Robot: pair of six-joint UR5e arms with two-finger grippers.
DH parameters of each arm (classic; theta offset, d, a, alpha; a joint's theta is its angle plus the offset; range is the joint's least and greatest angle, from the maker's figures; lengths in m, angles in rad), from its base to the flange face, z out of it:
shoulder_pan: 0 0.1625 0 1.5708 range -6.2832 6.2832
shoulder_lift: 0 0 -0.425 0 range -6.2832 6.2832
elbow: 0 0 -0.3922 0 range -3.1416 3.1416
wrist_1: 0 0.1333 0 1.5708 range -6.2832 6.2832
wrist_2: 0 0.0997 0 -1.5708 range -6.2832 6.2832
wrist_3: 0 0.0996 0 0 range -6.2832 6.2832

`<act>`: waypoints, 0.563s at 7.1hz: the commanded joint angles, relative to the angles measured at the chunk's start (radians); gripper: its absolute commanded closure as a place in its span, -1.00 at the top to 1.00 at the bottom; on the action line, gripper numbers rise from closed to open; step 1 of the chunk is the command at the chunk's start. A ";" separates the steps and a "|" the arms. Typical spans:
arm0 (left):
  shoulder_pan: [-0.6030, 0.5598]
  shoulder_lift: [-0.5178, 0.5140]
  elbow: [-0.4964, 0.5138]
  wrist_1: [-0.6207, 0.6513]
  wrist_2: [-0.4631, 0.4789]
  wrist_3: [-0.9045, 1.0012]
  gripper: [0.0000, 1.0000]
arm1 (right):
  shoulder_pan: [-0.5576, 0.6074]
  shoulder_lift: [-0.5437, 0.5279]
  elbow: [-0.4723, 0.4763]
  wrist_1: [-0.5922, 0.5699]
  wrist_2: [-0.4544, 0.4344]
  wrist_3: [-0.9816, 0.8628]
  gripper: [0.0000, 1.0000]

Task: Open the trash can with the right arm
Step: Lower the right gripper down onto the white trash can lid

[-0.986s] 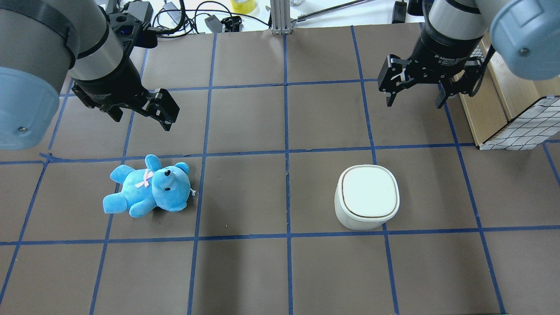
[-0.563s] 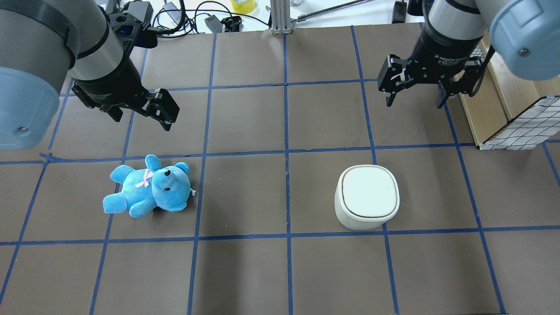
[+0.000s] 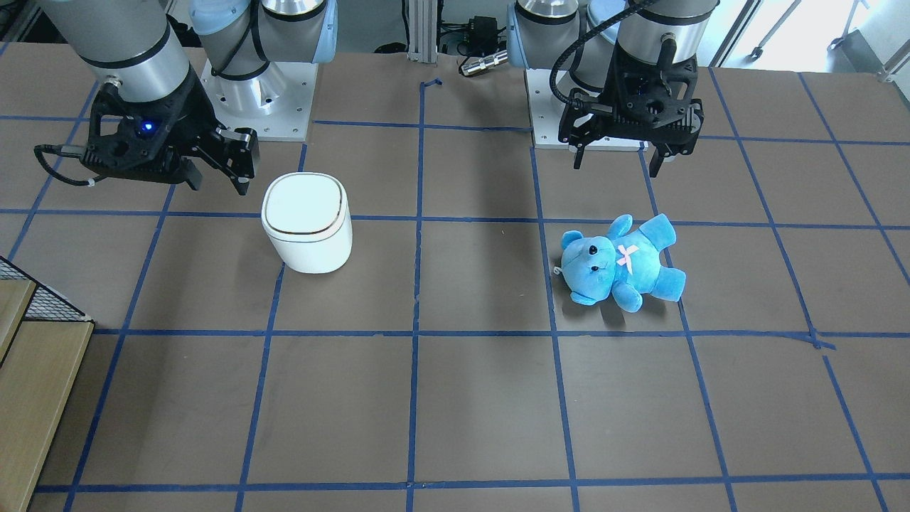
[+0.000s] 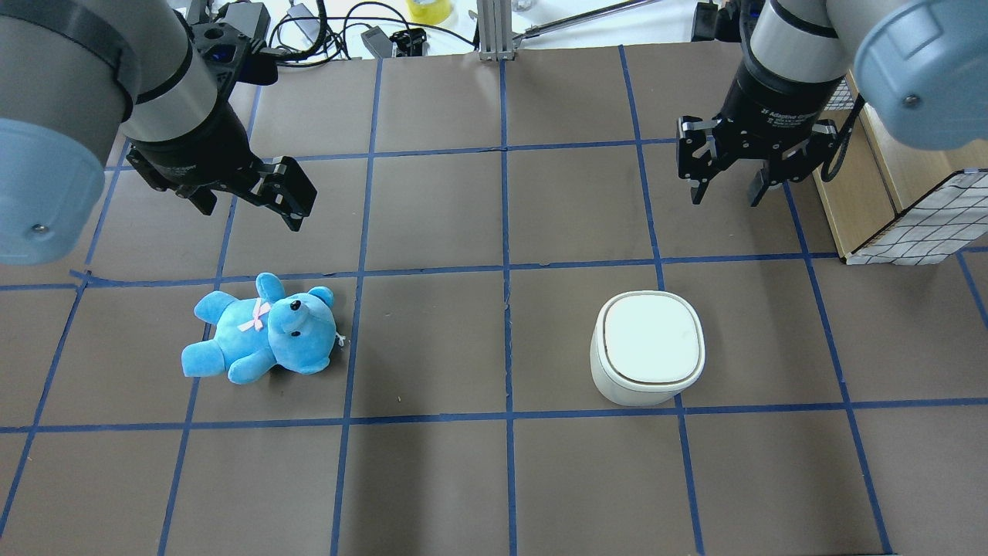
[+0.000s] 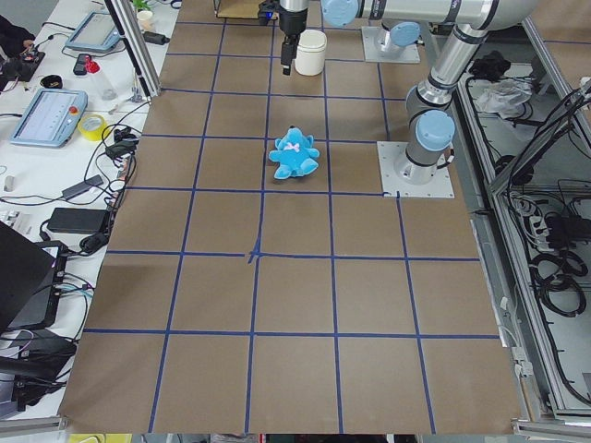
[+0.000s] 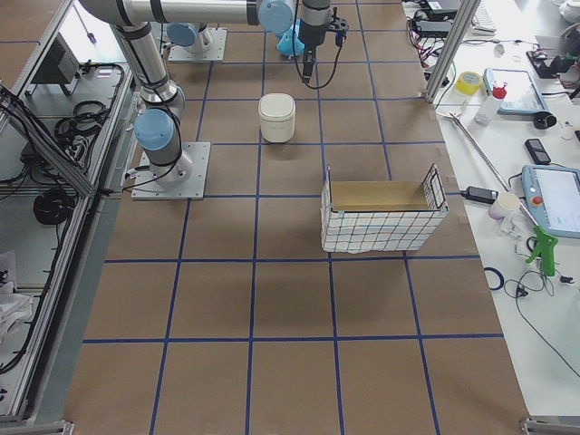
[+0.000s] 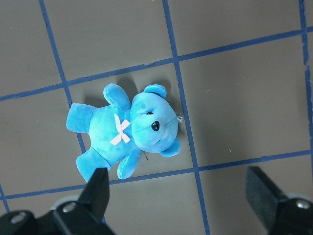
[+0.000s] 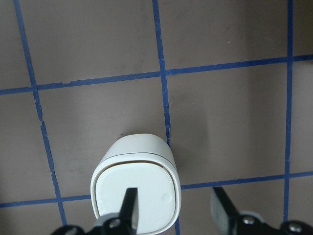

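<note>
The white trash can point(image 4: 647, 347) stands on the brown table with its flat lid shut; it also shows in the front view point(image 3: 307, 220) and the right wrist view point(image 8: 136, 196). My right gripper point(image 4: 725, 197), with a blue light on it, hangs open and empty above the table, near the can, which is below it and a little to its left in the overhead view. In the front view the right gripper point(image 3: 219, 183) is just left of the can. In the right wrist view the right gripper point(image 8: 174, 208) has one finger over the lid. My left gripper point(image 4: 251, 216) is open and empty.
A blue teddy bear point(image 4: 262, 340) lies on the table below the left gripper point(image 7: 180, 191). A wooden box with wire-mesh sides point(image 4: 911, 208) stands at the table's right edge, close to the right arm. Cables point(image 4: 324, 27) lie beyond the table's far edge.
My right gripper has moved a little left and toward the trash can, and its fingers now look closer together. The left arm, the bear and the can have not moved.
</note>
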State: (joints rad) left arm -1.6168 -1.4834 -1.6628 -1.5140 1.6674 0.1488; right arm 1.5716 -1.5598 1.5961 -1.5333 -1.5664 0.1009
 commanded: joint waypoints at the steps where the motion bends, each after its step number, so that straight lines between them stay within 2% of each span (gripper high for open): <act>1: 0.000 0.000 0.000 0.000 0.000 0.000 1.00 | 0.001 0.000 0.044 -0.001 0.002 -0.001 -1.00; 4: 0.000 0.000 0.000 0.000 0.000 0.000 1.00 | 0.001 0.010 0.135 0.001 0.018 -0.013 -1.00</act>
State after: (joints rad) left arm -1.6168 -1.4833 -1.6628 -1.5140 1.6678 0.1488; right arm 1.5723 -1.5557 1.6854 -1.5266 -1.5598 0.0957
